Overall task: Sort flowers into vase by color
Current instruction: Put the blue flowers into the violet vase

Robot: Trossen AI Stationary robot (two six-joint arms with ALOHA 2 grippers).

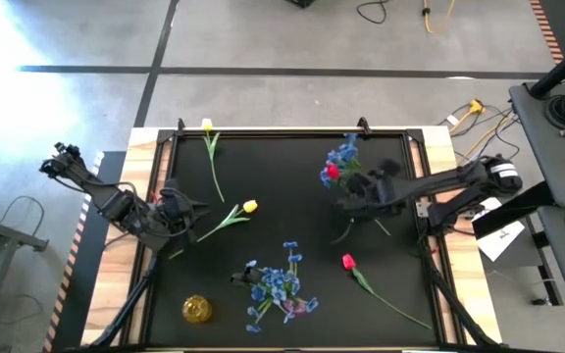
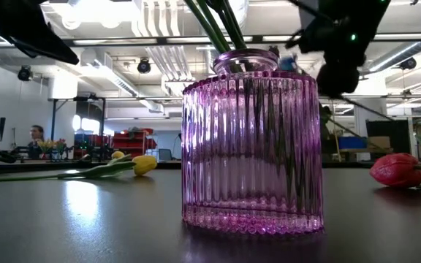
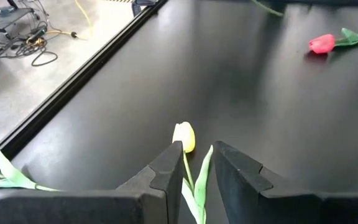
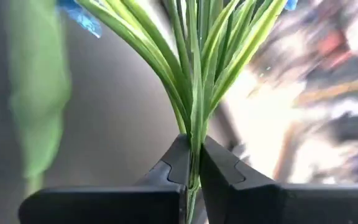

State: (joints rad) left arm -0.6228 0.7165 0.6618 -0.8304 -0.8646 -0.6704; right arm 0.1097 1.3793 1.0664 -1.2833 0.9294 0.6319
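A pink ribbed glass vase (image 2: 253, 146) stands near the table's near edge and holds blue sprays (image 1: 278, 284). A small yellow vase (image 1: 196, 310) stands to its left. My left gripper (image 3: 197, 158) is open well above the table. Its fingers are high above the stem of a yellow tulip (image 3: 184, 137) that lies flat. My right gripper (image 4: 193, 158) is shut on a blue spray (image 1: 341, 155) right of centre, with a red bloom (image 1: 332, 173) next to it. A second yellow tulip (image 1: 207, 126) and a red tulip (image 1: 348, 261) lie on the table. My right gripper pinches the blue spray's main stem (image 4: 194, 140) between its two fingers, just below where the green stalks fan out. It comes from the table's right. The stalks reach forward past the fingertips, and the blossoms point toward the far edge. The spray looks lifted off the table.
The black mat has a raised frame (image 1: 263, 132) around it. The red tulip's long stem (image 1: 395, 304) runs toward the near right corner. Bare mat shows in the middle, between the two arms. Cables lie on the floor beyond the far edge. A person (image 2: 35, 135) shows far off in the room.
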